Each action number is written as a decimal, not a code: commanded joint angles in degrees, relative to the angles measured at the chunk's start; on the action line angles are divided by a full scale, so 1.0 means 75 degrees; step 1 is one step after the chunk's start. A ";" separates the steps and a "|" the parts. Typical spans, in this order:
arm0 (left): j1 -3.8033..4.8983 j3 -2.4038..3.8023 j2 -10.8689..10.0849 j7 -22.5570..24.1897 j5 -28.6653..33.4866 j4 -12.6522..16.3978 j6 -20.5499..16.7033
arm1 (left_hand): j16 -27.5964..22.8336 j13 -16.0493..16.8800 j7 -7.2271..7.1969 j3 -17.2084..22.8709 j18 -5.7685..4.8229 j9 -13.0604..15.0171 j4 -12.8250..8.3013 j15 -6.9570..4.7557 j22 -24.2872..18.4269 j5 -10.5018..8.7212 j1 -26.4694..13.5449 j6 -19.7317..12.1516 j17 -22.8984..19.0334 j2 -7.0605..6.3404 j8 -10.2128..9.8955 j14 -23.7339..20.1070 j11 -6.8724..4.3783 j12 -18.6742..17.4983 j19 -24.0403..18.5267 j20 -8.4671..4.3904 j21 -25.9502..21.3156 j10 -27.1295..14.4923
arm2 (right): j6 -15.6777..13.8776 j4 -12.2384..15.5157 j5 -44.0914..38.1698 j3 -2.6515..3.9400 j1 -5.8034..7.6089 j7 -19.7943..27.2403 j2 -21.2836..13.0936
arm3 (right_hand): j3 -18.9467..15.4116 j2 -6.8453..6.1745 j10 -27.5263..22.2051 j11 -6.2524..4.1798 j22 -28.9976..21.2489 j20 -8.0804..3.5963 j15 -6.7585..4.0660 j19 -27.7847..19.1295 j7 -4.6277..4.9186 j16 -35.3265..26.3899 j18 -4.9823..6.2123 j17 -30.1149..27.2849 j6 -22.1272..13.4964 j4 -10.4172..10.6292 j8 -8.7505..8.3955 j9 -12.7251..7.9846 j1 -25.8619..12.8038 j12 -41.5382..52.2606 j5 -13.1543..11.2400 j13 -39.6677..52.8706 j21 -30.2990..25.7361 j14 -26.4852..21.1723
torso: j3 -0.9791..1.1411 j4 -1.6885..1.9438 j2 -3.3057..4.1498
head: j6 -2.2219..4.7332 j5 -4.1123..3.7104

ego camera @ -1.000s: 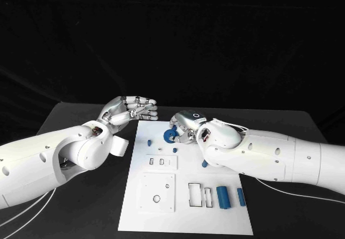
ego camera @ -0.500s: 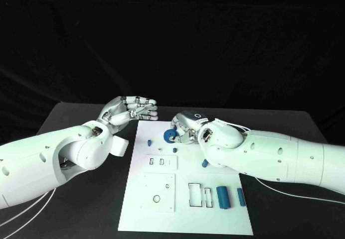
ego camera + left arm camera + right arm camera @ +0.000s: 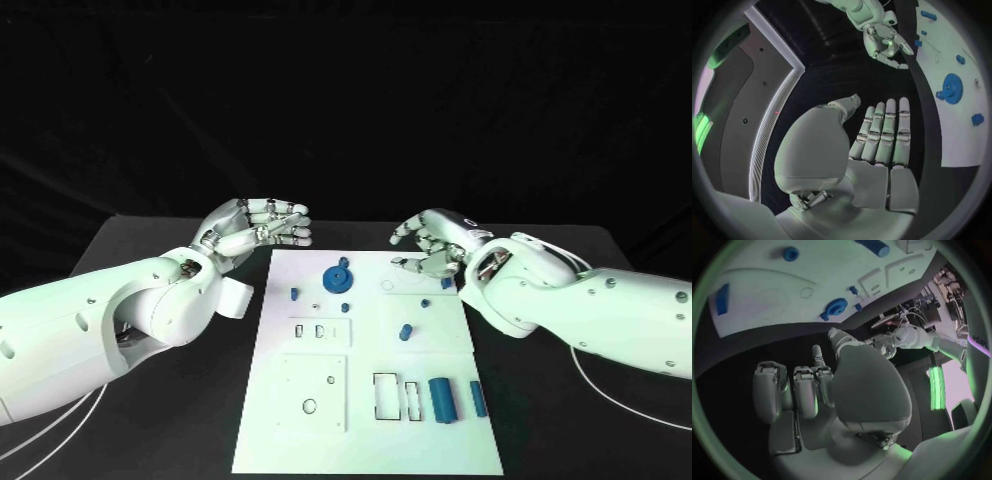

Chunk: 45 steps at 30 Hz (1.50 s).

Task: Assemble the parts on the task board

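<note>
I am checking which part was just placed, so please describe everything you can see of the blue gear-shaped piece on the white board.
The blue gear is a round, toothed disc that looks like matte plastic, with a small raised hub at its centre. It rests on the far part of the task board, toward the left hand's side. Nothing touches it: the right hand hovers over the board's far right corner, and the left hand hovers off its far left corner.

Board (image 3: 378,400): white, with black-outlined rectangular and round cutouts;
Gear (image 3: 336,277): blue;
Cylinder (image 3: 441,400): blue;
Small parts (image 3: 405,331): blue;
Table (image 3: 159,400): black;
Hands (image 3: 264,225): silver;
Arms (image 3: 87,335): white;
Backdrop (image 3: 346,100): black
</note>
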 commanded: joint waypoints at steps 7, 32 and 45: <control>-0.0007 -0.0016 0.0090 0.0111 0.0013 -0.0118 0.0217 | -0.0032 0.0007 0.0217 0.0033 0.0092 -0.0008 -0.0009 0.0039 -0.0010 0.0007 -0.0100 -0.0030 0.0011 -0.0004 -0.0032 -0.0003 0.0033 -0.0034 -0.0018 0.0048 -0.0051 0.0002 | 0.0736 -0.0259 0.2310 -0.0028 -0.0003 0.2110 -0.1132 | 0.0190 -0.0156 0.0298 0.0098 0.0840 0.0022 0.0078 -0.0208 0.0069 -0.0058 0.0117 0.1226 -0.0040 -0.0236 -0.0112 -0.0011 0.0337 -0.0148 -0.0015 0.1362 -0.0275 0.0611 | 0.0077 -0.0169 -0.0091 | 0.0042 -0.0053; -0.0036 -0.0045 0.0140 0.0117 0.0013 -0.0211 0.0297 | -0.0039 0.0008 0.0211 0.0048 0.0093 -0.0009 -0.0027 0.0038 -0.0014 0.0008 -0.0094 -0.0030 0.0020 0.0005 -0.0036 0.0000 0.0030 -0.0048 -0.0017 0.0048 -0.0052 0.0006 | 0.0853 -0.1306 0.2357 -0.0055 -0.0745 0.2216 -0.0935 | 0.0166 -0.0292 0.0280 0.0129 0.0822 0.0046 0.0107 -0.0224 0.0101 -0.0041 0.0125 0.1307 -0.0136 -0.0269 -0.0212 -0.0023 0.0277 -0.0162 -0.0034 0.1350 -0.0324 0.0628 | 0.0091 -0.0180 -0.0098 | -0.0042 0.0011; -0.0037 -0.0046 0.0128 0.0110 0.0013 -0.0212 0.0310 | -0.0039 0.0008 0.0211 0.0048 0.0093 -0.0009 -0.0027 0.0038 -0.0014 0.0008 -0.0094 -0.0030 0.0020 0.0005 -0.0036 0.0000 0.0030 -0.0048 -0.0017 0.0048 -0.0052 0.0006 | 0.0820 -0.1480 0.2321 -0.0054 -0.0865 0.2065 -0.0646 | 0.0159 -0.0277 0.0303 0.0129 0.0847 0.0048 0.0109 -0.0201 0.0099 -0.0032 0.0116 0.1344 -0.0126 -0.0254 -0.0209 -0.0019 0.0254 -0.0130 -0.0031 0.1378 -0.0295 0.0637 | 0.0090 -0.0181 -0.0103 | -0.0095 0.0003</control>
